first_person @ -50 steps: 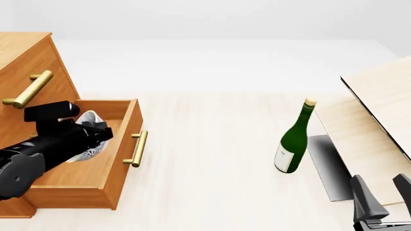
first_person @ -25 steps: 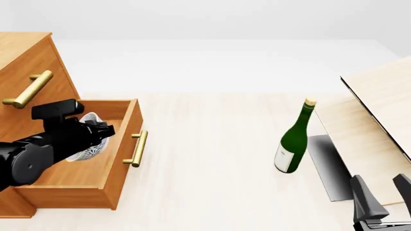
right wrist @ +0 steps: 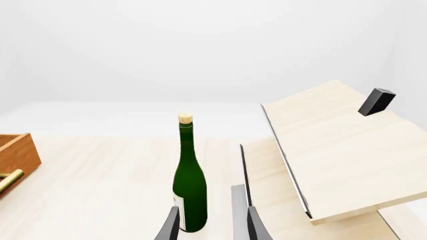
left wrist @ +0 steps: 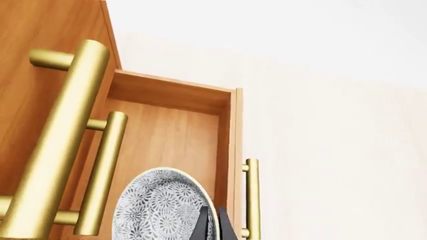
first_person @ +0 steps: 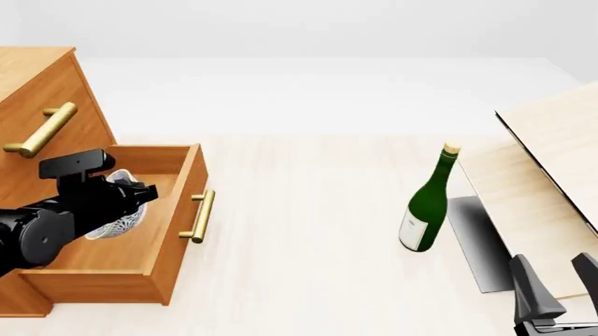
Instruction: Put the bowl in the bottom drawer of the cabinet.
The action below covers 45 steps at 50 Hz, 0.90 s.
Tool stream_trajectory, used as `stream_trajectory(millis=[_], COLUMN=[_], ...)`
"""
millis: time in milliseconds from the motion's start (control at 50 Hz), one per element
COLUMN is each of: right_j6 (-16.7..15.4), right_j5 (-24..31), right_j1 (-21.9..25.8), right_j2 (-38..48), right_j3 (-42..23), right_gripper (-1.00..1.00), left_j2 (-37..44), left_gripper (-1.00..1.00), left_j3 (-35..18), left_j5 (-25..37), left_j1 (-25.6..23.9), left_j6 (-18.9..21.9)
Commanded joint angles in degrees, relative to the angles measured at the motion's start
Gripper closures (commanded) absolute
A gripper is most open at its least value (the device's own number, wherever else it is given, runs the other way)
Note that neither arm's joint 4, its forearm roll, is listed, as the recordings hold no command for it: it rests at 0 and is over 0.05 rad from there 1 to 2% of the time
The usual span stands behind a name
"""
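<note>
The cabinet [first_person: 38, 84] stands at the left, and its bottom drawer [first_person: 178, 199] is pulled out. The speckled white bowl [first_person: 120, 225] hangs tilted inside the open drawer, mostly hidden behind my left arm. My left gripper [first_person: 136, 192] is shut on the bowl's rim. In the left wrist view the bowl [left wrist: 157, 205] lies over the drawer floor [left wrist: 167, 125], with the left gripper [left wrist: 213, 227] pinching its edge. My right gripper [first_person: 559, 283] stands open at the near right, far from the cabinet.
A green bottle [first_person: 425, 210] stands upright right of centre, directly ahead of the right gripper [right wrist: 210, 227]. A tilted pale wooden board [first_person: 551, 161] on a grey base [first_person: 477, 241] fills the right side. Brass handles [left wrist: 60, 130] of the upper drawers jut out above the open drawer.
My left arm has drawn slightly left toward the cabinet with the bowl, which now sits a little lower and deeper in the drawer. The right arm has not moved.
</note>
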Motion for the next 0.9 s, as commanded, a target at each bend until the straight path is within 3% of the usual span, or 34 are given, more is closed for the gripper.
stream_trajectory(millis=[20,520,900], right_j6=[0.00,0.01,0.00], right_j5=[0.00,0.00,0.00], right_j1=[0.00,0.00,0.00], right_j2=[0.00,0.00,0.00], right_j3=[0.00,0.00,0.00], right_gripper=[-1.00,-1.00,-1.00], left_j2=[1.59,3.94,7.02], left_gripper=[1.00,1.00,1.00], left_j3=[0.11,-0.61,-0.10], left_j5=[-1.30,-1.54,-4.43], left_j1=[1.66,4.58,4.01], left_j6=[1.29,4.79,4.09])
